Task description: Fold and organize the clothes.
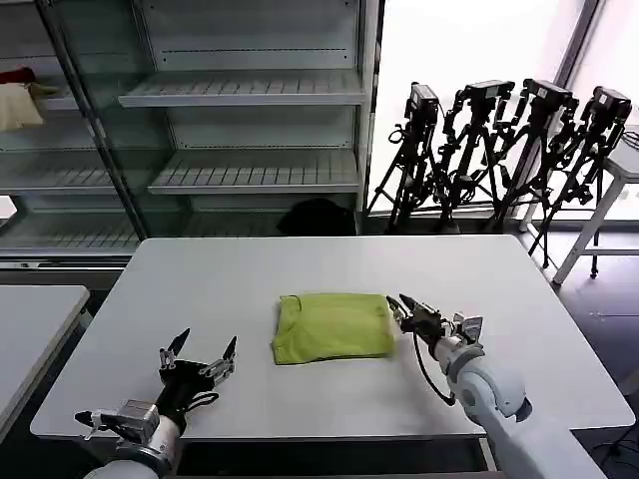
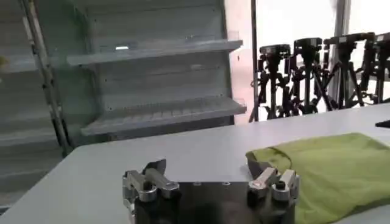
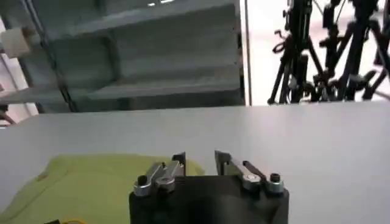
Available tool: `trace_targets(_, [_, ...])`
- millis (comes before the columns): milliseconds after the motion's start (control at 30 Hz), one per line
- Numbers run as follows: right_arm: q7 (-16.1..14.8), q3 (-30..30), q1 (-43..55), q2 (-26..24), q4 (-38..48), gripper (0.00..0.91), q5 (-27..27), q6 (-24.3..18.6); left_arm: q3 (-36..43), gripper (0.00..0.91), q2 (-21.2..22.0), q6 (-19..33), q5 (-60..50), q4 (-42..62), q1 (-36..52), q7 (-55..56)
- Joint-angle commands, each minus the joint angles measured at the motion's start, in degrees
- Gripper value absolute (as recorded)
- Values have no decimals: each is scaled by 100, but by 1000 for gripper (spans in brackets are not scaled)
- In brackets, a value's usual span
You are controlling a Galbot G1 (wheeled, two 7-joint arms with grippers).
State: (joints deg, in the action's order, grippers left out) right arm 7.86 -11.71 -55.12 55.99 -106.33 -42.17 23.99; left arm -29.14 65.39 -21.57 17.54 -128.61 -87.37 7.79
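Note:
The clothes are one lime yellow-green T-shirt (image 1: 332, 326), folded into a compact rectangle at the middle of the white table (image 1: 200, 289). My right gripper (image 1: 402, 305) hovers just off the shirt's right edge, its tips pointing at the fabric. It is open by a narrow gap and holds nothing. The right wrist view has the right gripper (image 3: 199, 157) with the shirt (image 3: 91, 182) beside and beyond it. Near the table's front left, my left gripper (image 1: 208, 341) stands wide open and empty, well apart from the shirt. In the left wrist view the left gripper (image 2: 213, 170) points past the shirt (image 2: 332, 167).
A glass-fronted shelving rack (image 1: 250, 95) stands behind the table, with a cream cloth bundle (image 1: 18, 105) on a shelf at far left. Several camera tripods (image 1: 499, 150) stand at the back right. A second table (image 1: 30, 319) is at the left.

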Motion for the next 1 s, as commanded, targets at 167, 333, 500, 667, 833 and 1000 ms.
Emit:
trace_targets(167, [519,-2622,-3192,-1231,-2047,907,269,-941,158,907,-164,358,-191,-772,-382,458])
trace_targets(333, [880,-3382,-4779,-904,-2495,907,738,-1962,199,907,-85,1609,-675,-563,-798,749])
trace_targets(500, [1485,-3007,-6114,-68,-2721,907,2479,-3938,198,907,191,2575,-992,-449,-1350,812])
trace_targets(667, [1649,-2667,-6454,34,-2598,907,2737,-4578,333,907,138,2841,-910,-465,-1858,990])
trace_targets(833, [1488,-2608,-6316,-33,-2596,907,2479,-4465,345,907,122,2800,-978,-531,-1955,1153])
trace_targets(1000, [1329,-2642,-6068,-204,-2573,907,2171,-4165,366,907,26,2538,-901,-601,-1930,1286])
